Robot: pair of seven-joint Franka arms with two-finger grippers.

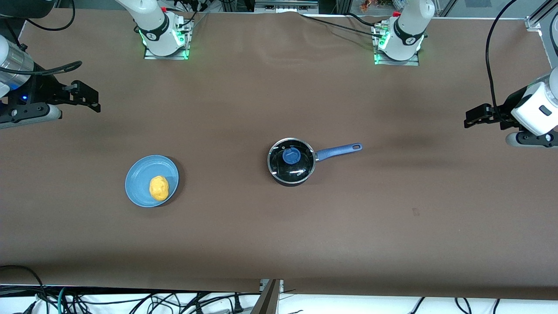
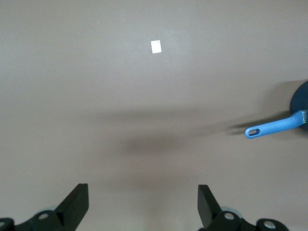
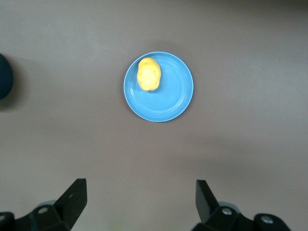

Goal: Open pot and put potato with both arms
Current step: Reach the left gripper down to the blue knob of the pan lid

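Pot (image 1: 291, 162): lid on, mid-table, handle toward left arm's end.
Potato (image 1: 158, 188): on blue plate (image 1: 135, 183), toward right arm's end.
Left gripper (image 2: 143, 204): released, high at table edge, waiting.
Right gripper (image 3: 141, 202): released, high at its edge, plate in sight.

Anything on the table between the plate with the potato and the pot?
Nothing. In the front view the stretch between the plate holding the potato and the lidded pot is bare brown table.

Even, soft overhead light; the brown table (image 1: 279, 235) shows faint blurred shadows. Glare glints on the pot (image 1: 291, 162) lid. Wrist views look slightly hazy, perhaps soft-focused.
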